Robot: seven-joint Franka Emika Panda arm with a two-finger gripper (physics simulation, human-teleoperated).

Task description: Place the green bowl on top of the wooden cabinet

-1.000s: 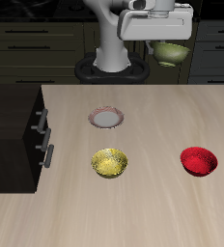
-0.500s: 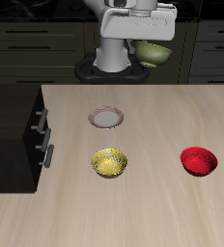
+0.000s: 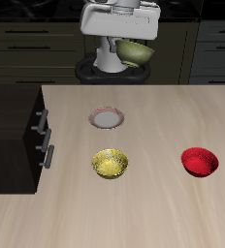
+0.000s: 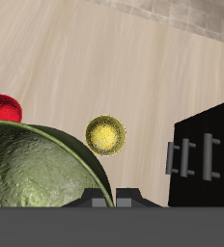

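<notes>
**Bowl in transit toward cabinet**

Exterior view: the tool [image 3: 134, 44] holds the green bowl [image 3: 136, 52] high above the desk's [image 3: 153, 126] back edge, well apart from the wooden cabinet [image 3: 13, 126].

Wrist view: green bowl [image 4: 42, 169] gripped by its rim. Risk: rim slip causes a drop.

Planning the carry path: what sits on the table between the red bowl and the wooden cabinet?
The yellow bowl sits between red bowl and wooden cabinet, seen in the exterior view.

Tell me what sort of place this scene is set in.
Probably a simulated kitchen: dark drawer units line the back wall, and a light wood table holds a small plate, a yellow bowl and a red bowl, beside a dark wooden cabinet.
</notes>
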